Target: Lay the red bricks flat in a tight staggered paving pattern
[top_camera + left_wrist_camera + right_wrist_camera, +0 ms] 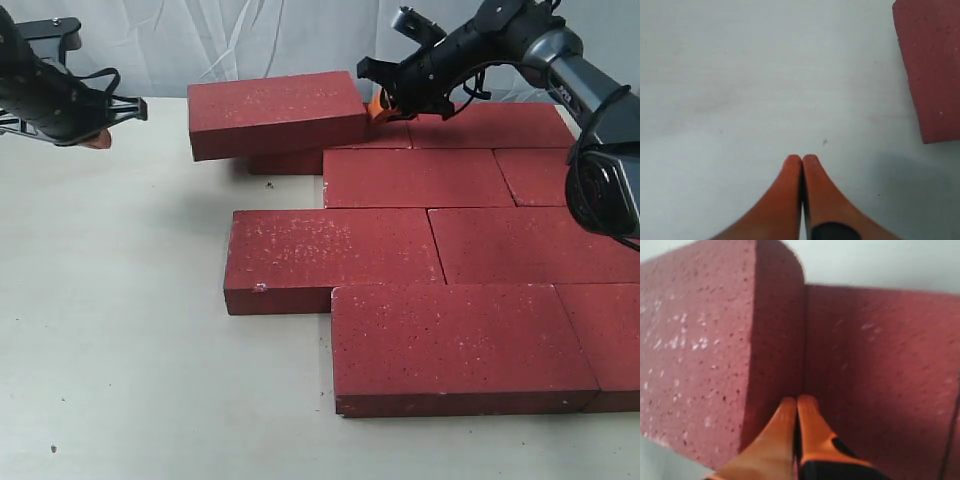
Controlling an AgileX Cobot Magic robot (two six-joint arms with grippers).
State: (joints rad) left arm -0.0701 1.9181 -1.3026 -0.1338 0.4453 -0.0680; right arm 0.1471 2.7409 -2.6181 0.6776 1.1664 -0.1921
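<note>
Left fingers [781, 200] and right fingers [774, 437] together

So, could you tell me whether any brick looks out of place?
Yes: the back-left brick sits raised and askew, resting on a lower brick instead of lying flat in the row; the shut right gripper is at its end.

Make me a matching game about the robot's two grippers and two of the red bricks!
Things:
1. left gripper
2. right gripper
3. raised brick
4. front brick

States:
A. propped on a lower brick
B. shut, above the bare table
C. lies flat on the table
D. shut, tips at a brick's end

Pairs: 1-B, 2-D, 3-A, 4-C
</note>
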